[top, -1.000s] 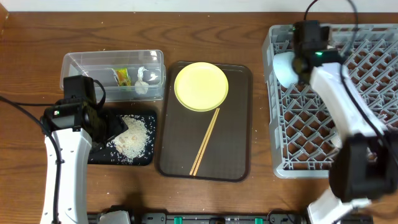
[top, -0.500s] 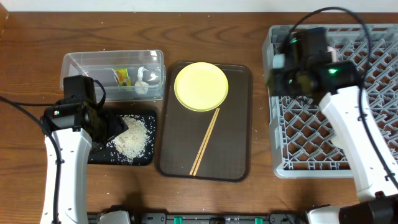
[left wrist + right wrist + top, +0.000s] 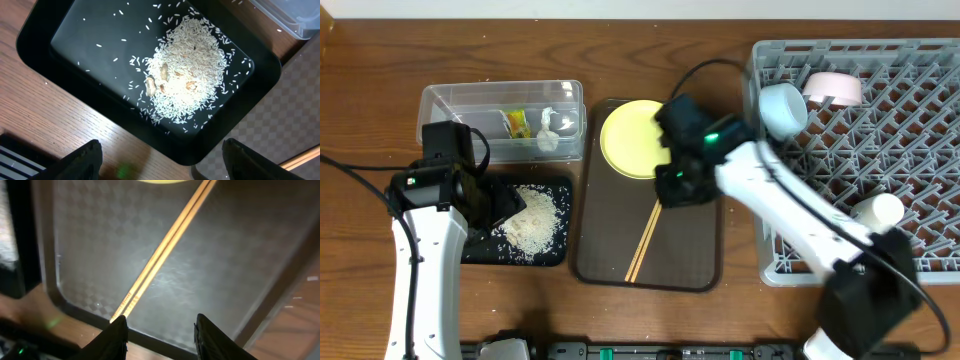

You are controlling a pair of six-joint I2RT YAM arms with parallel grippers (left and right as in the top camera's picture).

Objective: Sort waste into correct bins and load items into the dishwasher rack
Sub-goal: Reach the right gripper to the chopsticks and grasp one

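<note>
My right gripper [image 3: 672, 188] [image 3: 162, 336] hangs open over the dark brown tray, just below the yellow plate [image 3: 632, 140], with nothing between its fingers. The two chopsticks [image 3: 645, 240] [image 3: 160, 260] lie side by side on that tray, their near ends just ahead of my right gripper's left fingertip. My left gripper [image 3: 498, 208] [image 3: 162, 165] stands open and empty over the black tray [image 3: 480, 250] [image 3: 45, 50], which holds the heap of rice [image 3: 532, 222] [image 3: 187, 85]. The green-yellow wrapper [image 3: 517, 123] and a white scrap [image 3: 548, 135] lie in the clear tub [image 3: 450, 100]. In the grey rack [image 3: 920, 150] sit a light blue bowl [image 3: 782, 108], a pale bowl [image 3: 833, 88] and a small pale cup [image 3: 877, 210].
The dark brown serving tray [image 3: 710, 270] [image 3: 240, 255] lies between the black tray and the rack. A few brownish bits [image 3: 150, 86] lie in the rice. Bare wooden table runs along the front edge and at the far left.
My right arm has swung left from the rack's far-left corner to over the brown tray, leaving the light blue bowl in the rack. The left arm has not moved.
</note>
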